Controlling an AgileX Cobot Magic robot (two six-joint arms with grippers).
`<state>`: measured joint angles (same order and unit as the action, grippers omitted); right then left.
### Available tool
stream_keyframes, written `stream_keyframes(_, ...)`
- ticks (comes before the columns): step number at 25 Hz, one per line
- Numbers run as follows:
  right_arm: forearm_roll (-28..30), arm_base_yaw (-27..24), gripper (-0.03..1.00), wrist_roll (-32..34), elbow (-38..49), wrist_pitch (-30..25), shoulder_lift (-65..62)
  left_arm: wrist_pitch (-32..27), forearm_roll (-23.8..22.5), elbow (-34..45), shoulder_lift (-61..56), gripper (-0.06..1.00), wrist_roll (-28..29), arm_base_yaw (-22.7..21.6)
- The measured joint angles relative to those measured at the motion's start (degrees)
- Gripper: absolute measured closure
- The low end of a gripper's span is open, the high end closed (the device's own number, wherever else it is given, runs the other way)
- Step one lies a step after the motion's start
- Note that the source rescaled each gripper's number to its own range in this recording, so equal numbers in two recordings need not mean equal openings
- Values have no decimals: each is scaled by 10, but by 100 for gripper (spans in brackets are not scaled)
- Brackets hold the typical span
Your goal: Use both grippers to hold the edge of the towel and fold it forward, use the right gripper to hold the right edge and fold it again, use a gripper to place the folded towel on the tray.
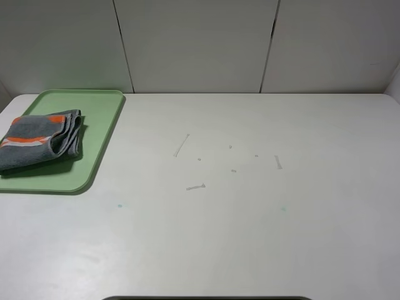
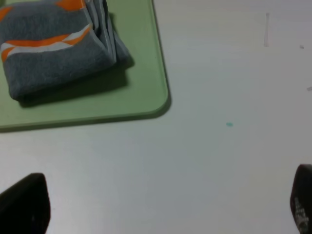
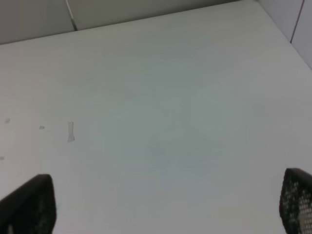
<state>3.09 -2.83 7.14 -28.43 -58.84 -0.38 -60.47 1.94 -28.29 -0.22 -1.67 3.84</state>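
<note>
Folded grey towel [image 1: 40,140] sits on the green tray [image 1: 100,150] at the bench's [image 1: 250,219] far left, left gripper [image 2: 161,207] and right gripper [image 3: 165,204] both spread wide, gripping nothing.

You can see the towel [image 1: 39,140] folded up into a small thick bundle. It is dark grey with orange and pale stripes across it. It lies flat on the tray [image 1: 103,134], toward the tray's left side. The tray is pale green with round corners, and it sits at the table's far left.
</note>
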Motion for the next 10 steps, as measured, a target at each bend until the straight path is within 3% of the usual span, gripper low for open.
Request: stream_keyframes(10, 0, 0, -3, 0, 0, 0, 0, 0, 0, 0, 0, -6, 1, 0)
